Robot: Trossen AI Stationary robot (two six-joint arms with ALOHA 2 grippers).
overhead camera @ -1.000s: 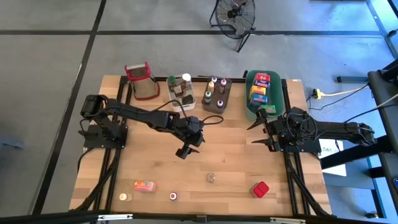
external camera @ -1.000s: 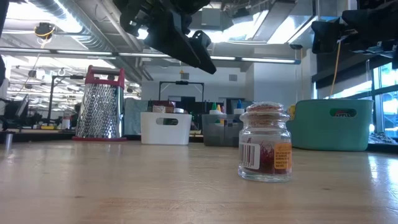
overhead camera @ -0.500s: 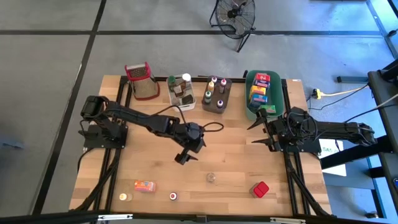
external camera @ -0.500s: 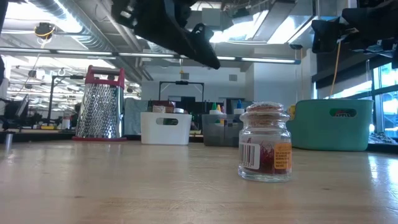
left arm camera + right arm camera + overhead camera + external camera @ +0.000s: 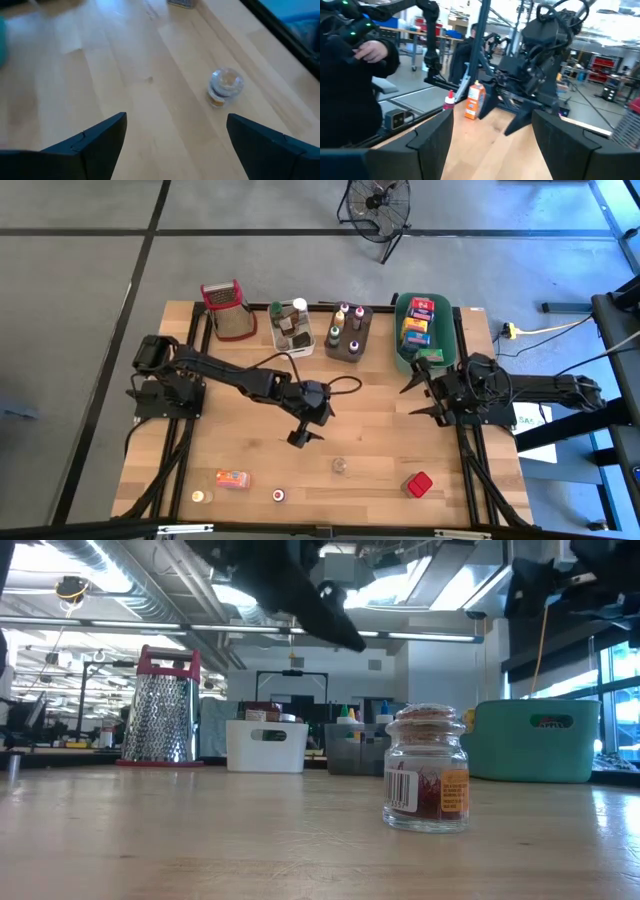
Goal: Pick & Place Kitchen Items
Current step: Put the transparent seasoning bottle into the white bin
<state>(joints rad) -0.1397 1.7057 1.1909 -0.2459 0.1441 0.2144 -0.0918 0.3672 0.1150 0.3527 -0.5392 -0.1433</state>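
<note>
High view, left gripper [image 5: 304, 436] spread, arm outstretched above glass jar [image 5: 340, 466].

The left gripper [image 5: 303, 437] has slid forward across the table, away from the tubs at the back — it now hangs closer to the small glass jar [image 5: 340, 466], which lies just ahead of its spread fingers. The right gripper [image 5: 418, 394] shifted only a touch.
</note>
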